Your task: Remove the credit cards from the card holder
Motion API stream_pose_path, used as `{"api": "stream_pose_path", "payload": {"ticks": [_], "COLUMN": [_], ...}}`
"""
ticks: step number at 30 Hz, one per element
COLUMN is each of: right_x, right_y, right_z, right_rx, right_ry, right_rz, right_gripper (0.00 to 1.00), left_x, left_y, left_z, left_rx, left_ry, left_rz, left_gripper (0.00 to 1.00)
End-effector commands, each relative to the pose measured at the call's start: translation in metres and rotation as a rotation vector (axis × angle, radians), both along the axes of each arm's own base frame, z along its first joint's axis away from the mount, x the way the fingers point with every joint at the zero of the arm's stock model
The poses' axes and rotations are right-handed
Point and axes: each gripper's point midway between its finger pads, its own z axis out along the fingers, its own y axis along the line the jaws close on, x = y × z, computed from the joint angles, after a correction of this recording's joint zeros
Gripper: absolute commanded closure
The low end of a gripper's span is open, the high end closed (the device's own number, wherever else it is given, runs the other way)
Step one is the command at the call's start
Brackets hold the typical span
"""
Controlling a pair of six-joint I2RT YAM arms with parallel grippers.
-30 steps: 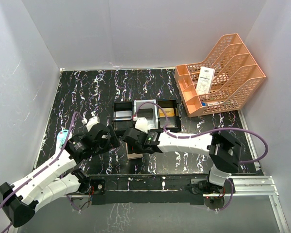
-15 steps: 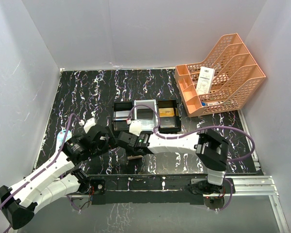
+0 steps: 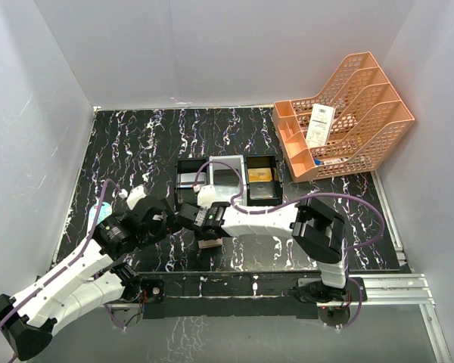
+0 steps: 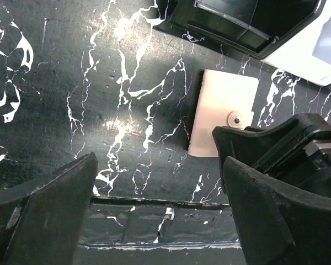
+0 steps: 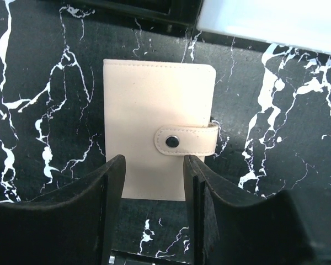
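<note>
Right fingers (image 5: pixel 107 210) stood partly spread, nothing between them, poised over the near half of the card holder (image 5: pixel 154 110); whether the tips touched its cover could not be told. The holder lay flat and folded on the counter (image 3: pixel 136 144), its snap tab (image 5: pixel 185 141) fastened, so any credit cards inside were hidden. The gap sat beside the tab, probably to press the holder down or to work the snap loose. Left fingers (image 4: pixel 49 210) were spread wide and empty, just left of the holder, likely waiting to steady it once it opens. Just beyond the holder sat a row of three bins, the outer two black and the middle one white, with a gold card (image 3: pixel 262 175) in the right one. At the far right an orange file rack (image 3: pixel 344 113) held a white receipt (image 3: pixel 318 125). The counter was black with white marble veining, boxed in by plain white walls (image 3: pixel 212 45).
</note>
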Motion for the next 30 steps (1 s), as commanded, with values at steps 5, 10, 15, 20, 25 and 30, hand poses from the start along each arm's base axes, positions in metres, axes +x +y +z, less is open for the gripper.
{"api": "stream_pose_path", "payload": {"ticks": [5,10,15,20,25,30], "right_x": [0.018,0.023,0.022,0.019,0.018,0.015], "right_y": [0.0,-0.009,-0.015,-0.016,-0.014,-0.007], "right_z": [0.0,-0.016,-0.02,-0.022,-0.022,-0.013], "right_rx": [0.009,0.003,-0.023,0.055,0.192,0.35], "right_ry": [-0.022,0.0,0.013,0.059,0.143,0.194], "right_rz": [-0.034,-0.058,-0.057,-0.059,-0.056,-0.034], "right_gripper": [0.56,0.59,0.7,0.83,0.95,0.97], "left_x": [0.0,-0.002,-0.002,0.001,0.003,0.003], "left_y": [0.001,0.001,-0.009,-0.024,-0.039,-0.048], "left_z": [0.006,0.002,-0.005,-0.013,-0.026,-0.043], "left_rx": [-0.019,-0.024,-0.055,-0.073,-0.081,-0.068], "left_ry": [-0.017,-0.005,0.004,0.027,0.064,0.106], "left_rz": [0.02,0.023,-0.006,-0.059,-0.123,-0.168], "left_gripper": [0.05,0.06,0.07,0.09,0.11,0.13]}}
